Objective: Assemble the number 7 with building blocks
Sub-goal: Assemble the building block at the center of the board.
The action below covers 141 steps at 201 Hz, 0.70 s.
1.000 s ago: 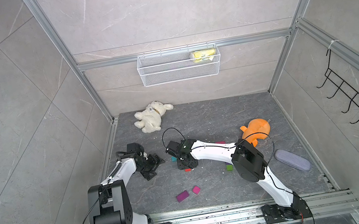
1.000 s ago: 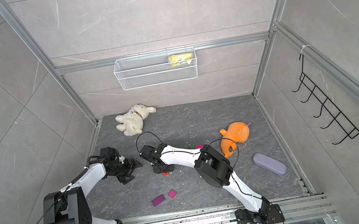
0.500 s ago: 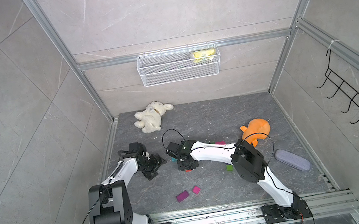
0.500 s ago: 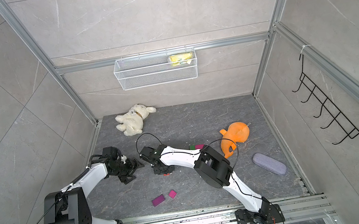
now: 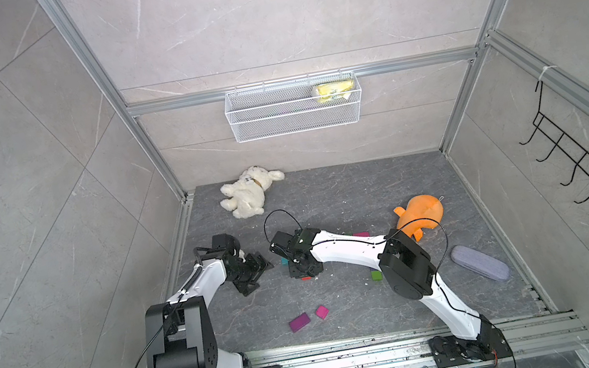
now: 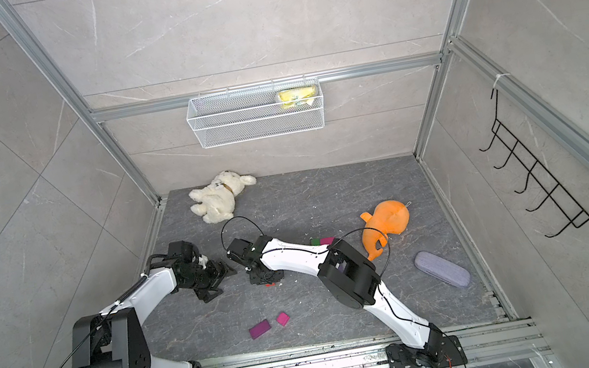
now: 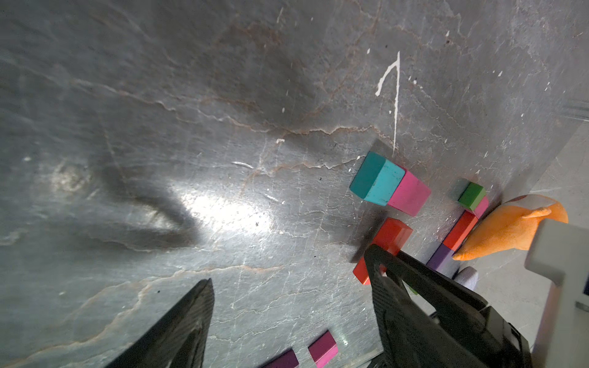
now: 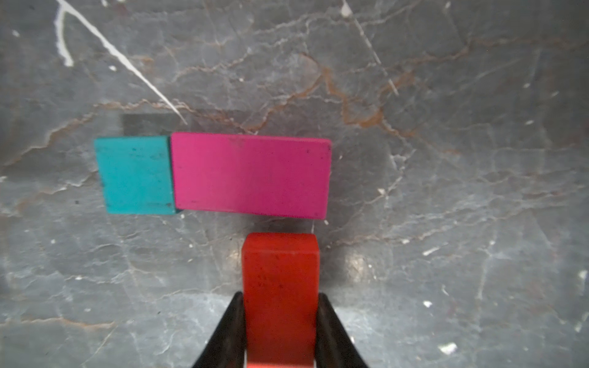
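My right gripper (image 8: pixel 280 306) is shut on a red block (image 8: pixel 280 286), whose far end sits just short of the right end of a magenta rectangle (image 8: pixel 250 175). A teal square (image 8: pixel 135 175) butts against that rectangle's other end. In both top views the right gripper (image 5: pixel 303 268) (image 6: pixel 264 276) points down over these blocks and hides most of them. The left gripper (image 7: pixel 290 266) (image 5: pixel 254 270) is open and holds nothing, just left of them. A purple rectangle (image 5: pixel 299 322) and a pink square (image 5: pixel 321 312) lie loose near the front. A green square (image 5: pixel 376 275) lies by the right arm.
A second row of green (image 7: pixel 471 195), red (image 7: pixel 460 229) and purple (image 7: pixel 441 256) blocks lies beside the orange plush toy (image 5: pixel 419 214). A white plush dog (image 5: pixel 248 196) lies at the back left, a grey case (image 5: pixel 480 263) at the right. A wire basket (image 5: pixel 293 112) hangs on the back wall.
The right gripper's jaws have closed onto the red block. Both arms have stayed almost where they were.
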### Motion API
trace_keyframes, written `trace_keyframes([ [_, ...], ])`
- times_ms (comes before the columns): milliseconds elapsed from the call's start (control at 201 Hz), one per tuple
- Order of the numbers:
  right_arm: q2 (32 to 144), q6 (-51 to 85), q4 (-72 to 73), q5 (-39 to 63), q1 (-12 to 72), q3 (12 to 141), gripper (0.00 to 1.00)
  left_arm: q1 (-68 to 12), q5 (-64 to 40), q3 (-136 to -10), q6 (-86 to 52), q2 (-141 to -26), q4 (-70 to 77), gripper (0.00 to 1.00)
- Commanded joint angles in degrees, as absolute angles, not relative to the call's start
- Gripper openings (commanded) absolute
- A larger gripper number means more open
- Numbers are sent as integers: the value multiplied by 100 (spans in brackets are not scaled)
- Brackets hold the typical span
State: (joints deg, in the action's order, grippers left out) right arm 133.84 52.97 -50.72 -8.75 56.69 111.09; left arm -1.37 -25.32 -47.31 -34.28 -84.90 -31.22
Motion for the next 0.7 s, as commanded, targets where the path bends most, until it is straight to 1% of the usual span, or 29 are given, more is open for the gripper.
trace_keyframes([
  [0, 13509, 5361, -5264, -950, 5643, 11232, 32, -150, -2490, -4833, -3386, -8508, -3173, 82],
  [697, 13659, 5449, -5256, -879, 5592, 11240, 37, -150, -2479, -4835, -3401, -8543, -3163, 82],
])
